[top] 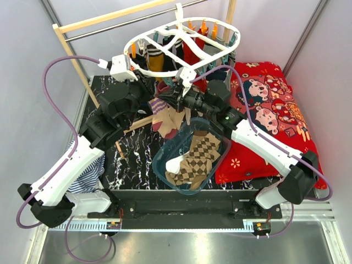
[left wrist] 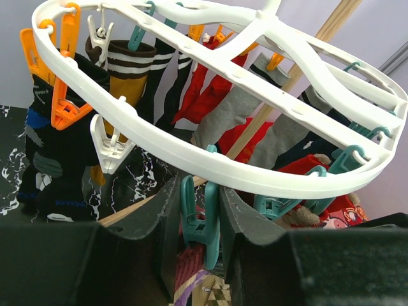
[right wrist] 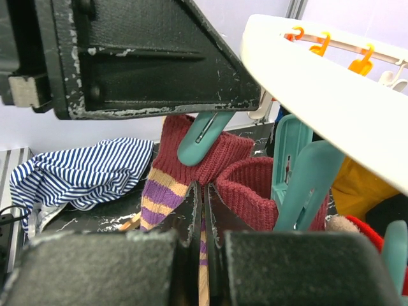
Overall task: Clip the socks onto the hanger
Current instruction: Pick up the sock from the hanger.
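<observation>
The white oval hanger [top: 212, 22] hangs at the back, with several socks clipped on it [left wrist: 127, 70]. My left gripper [left wrist: 199, 223] is shut on a teal clip [left wrist: 203, 217] under the hanger's near rim [left wrist: 255, 172], its fingers [left wrist: 146, 217] pressing the clip's handles. My right gripper [right wrist: 203, 204] is shut on a maroon sock with purple and tan stripes [right wrist: 191, 159]. It holds the cuff up against the clip's lower end [right wrist: 204, 137]. From above, the sock [top: 165, 118] hangs between both grippers. Tan-brown argyle socks [top: 195, 157] lie in the tub.
A clear bluish tub [top: 159, 165] sits at the front centre. A red cartoon-print cushion [top: 269, 110] lies on the right. A blue-white striped cloth [top: 88, 170] lies on the left. The wooden rack with its metal rod [top: 110, 19] stands behind the hanger.
</observation>
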Controlling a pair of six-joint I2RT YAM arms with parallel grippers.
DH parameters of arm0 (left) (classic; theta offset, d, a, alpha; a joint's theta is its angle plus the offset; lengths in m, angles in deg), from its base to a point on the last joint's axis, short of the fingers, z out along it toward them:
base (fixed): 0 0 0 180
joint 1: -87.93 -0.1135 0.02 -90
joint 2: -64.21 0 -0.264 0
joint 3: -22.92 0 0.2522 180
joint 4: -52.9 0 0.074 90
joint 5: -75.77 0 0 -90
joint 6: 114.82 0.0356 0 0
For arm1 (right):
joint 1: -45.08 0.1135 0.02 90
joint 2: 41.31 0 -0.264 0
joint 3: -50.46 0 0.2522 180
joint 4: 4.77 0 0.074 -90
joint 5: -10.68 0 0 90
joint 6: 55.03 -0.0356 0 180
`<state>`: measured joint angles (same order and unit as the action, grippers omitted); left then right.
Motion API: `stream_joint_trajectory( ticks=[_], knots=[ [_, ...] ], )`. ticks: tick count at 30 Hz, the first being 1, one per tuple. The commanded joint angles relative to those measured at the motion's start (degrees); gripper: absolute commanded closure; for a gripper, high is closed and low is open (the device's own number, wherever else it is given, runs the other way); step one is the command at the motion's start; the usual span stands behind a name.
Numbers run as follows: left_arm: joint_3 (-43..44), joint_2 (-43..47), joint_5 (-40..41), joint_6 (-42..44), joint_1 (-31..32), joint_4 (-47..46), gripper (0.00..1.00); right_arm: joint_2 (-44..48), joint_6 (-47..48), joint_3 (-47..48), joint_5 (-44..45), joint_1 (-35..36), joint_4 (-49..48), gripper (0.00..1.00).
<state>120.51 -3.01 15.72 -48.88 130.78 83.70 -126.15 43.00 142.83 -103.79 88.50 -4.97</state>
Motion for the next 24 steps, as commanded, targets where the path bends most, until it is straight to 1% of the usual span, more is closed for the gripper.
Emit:
stream_joint_trajectory(
  ticks=[1, 3, 4, 5, 7, 8, 10, 11, 14, 15, 18, 21, 23, 24],
  knots=[
    [-0.34, 1.22, -1.04, -0.64, 0.22, -2.89, 0.99, -0.42, -0.91, 3.30, 0.83, 0.09, -4.06, 1.00],
    [-0.34, 1.30, -1.04, -0.56, 0.22, -2.80, 0.96, -0.33, -0.91, 3.39, 0.91, 0.09, -4.24, 1.00],
    [-0.25, 1.30, -1.13, -0.56, 0.13, -2.97, 0.92, -0.33, -0.83, 3.39, 1.00, 0.09, -4.24, 1.00],
    [-0.34, 1.39, -1.13, -0.56, 0.22, -2.97, 0.84, -0.07, -0.91, 3.39, 1.00, 0.09, -4.32, 1.00],
    [-0.25, 1.56, -1.21, -0.38, 0.22, -2.97, 0.77, -0.24, -0.91, 3.39, 1.18, 0.09, -4.50, 1.00],
    [-0.34, 1.57, -1.21, -0.29, 0.22, -3.06, 0.67, -0.15, -0.91, 3.39, 1.18, 0.09, -4.59, 1.00],
    [-0.25, 1.83, -1.21, -0.12, 0.13, -3.15, 0.55, -0.15, -0.91, 3.48, 1.35, 0.09, -4.76, 1.00],
    [-0.34, 2.18, -1.21, 0.06, 0.21, -3.15, 0.44, -0.07, -0.91, 3.48, 1.44, 0.09, -4.77, 1.00],
    [-0.42, 3.32, -0.95, 0.58, 0.22, -3.24, 0.30, -0.07, -0.83, 3.57, 1.62, 0.09, -4.77, 1.00],
    [-0.60, 3.50, -0.78, 0.93, 0.22, -3.41, 0.24, -0.06, -0.74, 3.57, 1.79, 0.00, -4.85, 1.00],
    [-1.12, 5.08, 0.19, 1.99, 0.13, -3.41, 0.16, -0.15, -0.65, 3.48, 2.32, 0.09, -4.77, 1.00],
    [-1.56, 6.49, 0.28, 4.35, -0.05, -3.50, 0.15, 0.20, -0.47, 3.04, 3.20, -0.09, -4.77, 1.00],
    [-1.83, 7.54, -2.08, 5.24, -0.57, -3.24, 0.15, 0.63, -0.39, 2.43, 3.99, -0.18, -4.77, 1.00],
    [-2.35, 7.89, -3.66, 4.98, -2.32, -3.15, 0.14, 0.73, -0.30, 2.25, 4.25, -0.26, -4.68, 1.00]
  ],
)
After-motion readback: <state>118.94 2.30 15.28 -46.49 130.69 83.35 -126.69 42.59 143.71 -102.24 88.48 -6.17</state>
